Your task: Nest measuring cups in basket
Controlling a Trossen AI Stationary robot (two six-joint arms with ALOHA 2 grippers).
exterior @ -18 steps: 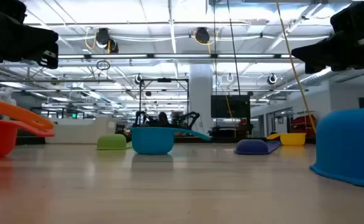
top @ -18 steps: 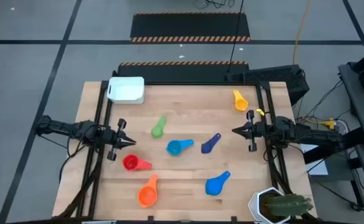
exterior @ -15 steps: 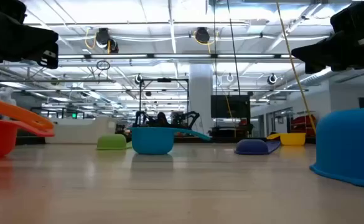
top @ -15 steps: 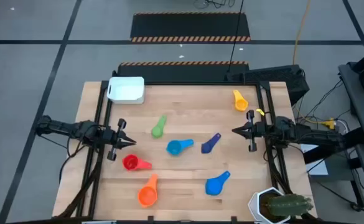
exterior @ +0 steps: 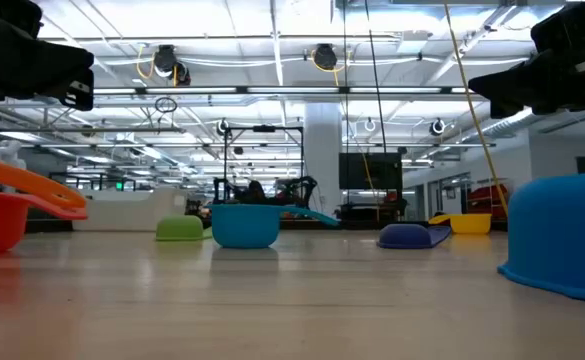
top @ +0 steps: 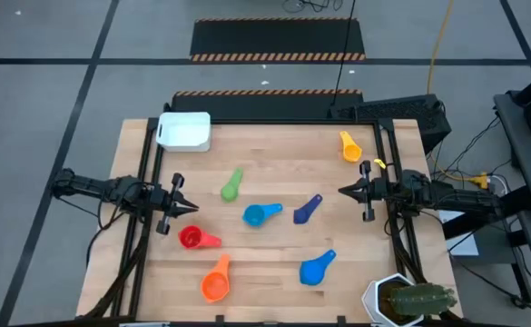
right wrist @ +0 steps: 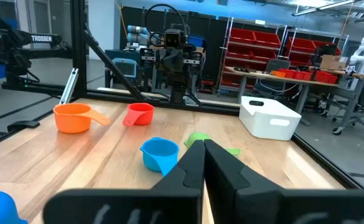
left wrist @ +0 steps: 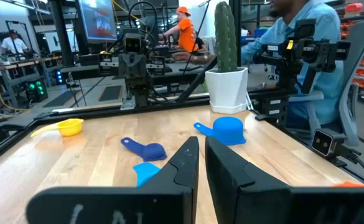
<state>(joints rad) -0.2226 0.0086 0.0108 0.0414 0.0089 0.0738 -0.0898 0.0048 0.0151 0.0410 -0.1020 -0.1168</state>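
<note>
Both grippers hover with fingers together, left gripper (top: 192,208) over the counter's (top: 274,154) left edge, right gripper (top: 341,192) at its right edge, scoops scattered between, while the high view shows the basket (top: 185,131) at the far-left corner and the yellow scoop (top: 349,145) far right.

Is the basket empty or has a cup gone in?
Empty. The high view shows the white basket with nothing coloured inside; the scoops in view lie on the table.

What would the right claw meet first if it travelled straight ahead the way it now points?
Hard to say: seen from the right wrist, beyond the shut right claw, the green cup comes into view. Seen from above, the navy cup lies near that path too, but depth is uncertain.
</note>
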